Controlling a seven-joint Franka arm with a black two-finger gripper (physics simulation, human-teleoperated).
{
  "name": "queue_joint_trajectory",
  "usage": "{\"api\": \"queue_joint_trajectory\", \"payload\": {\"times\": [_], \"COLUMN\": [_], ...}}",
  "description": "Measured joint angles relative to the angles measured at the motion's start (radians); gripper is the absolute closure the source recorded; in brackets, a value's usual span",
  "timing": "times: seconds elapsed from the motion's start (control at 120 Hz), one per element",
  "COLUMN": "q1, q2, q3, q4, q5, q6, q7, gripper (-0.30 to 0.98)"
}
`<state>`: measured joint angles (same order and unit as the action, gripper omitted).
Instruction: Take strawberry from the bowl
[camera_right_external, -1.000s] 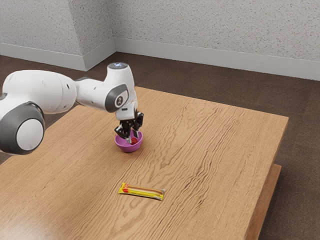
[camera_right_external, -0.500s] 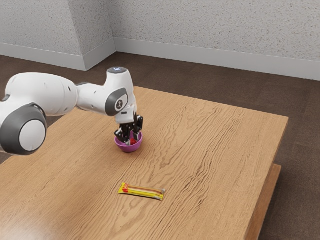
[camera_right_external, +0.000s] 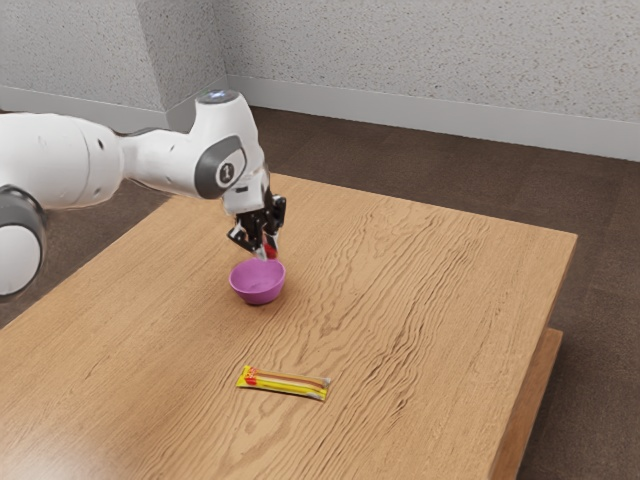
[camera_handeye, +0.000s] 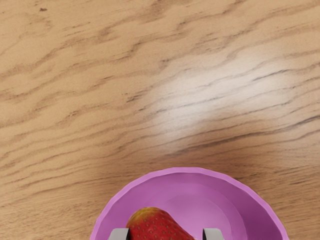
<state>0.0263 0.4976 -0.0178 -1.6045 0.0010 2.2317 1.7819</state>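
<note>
1. The gripper (camera_right_external: 267, 253) hangs above the purple bowl (camera_right_external: 258, 293), its fingers pinching the strawberry (camera_right_external: 270, 246) from two sides, presumably so that the rounded fruit cannot roll out.
2. The strawberry is up at the fingertips, above the bowl's rim. That height matters: a sideways move from here should clear the wall without dragging the bowl along.
3. The bowl stands upright on the table (camera_right_external: 420, 320), toward the exterior view's left; its open mouth lets the fingers work from above.
4. On the near side of the bowl, a little to the exterior view's right, lies a yellow wrapped bar (camera_right_external: 284, 383), well apart and no part of this job.
5. The taking-out looks nearly done. A little more height, then a shift off to one side, seems sensible; the risk is a slip, since the fruit is tapered and would probably drop back into the bowl.
</note>
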Motion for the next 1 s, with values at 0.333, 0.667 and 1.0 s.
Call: {"api": "queue_joint_trajectory", "payload": {"times": [0.333,0.667,1.0], "q1": [-0.267,-0.274,-0.227], "q2": [-0.015,0.08,-0.263], "q3": [-0.002,-0.001,0.009], "q4": [0.035,0.052,-0.061], "q5": [-0.004,-0.001,0.015], "q6": [-0.029,-0.035,-0.204], "q7": [-0.048,-0.099,-0.289], "gripper": [0.66,0.42,0.09]}}
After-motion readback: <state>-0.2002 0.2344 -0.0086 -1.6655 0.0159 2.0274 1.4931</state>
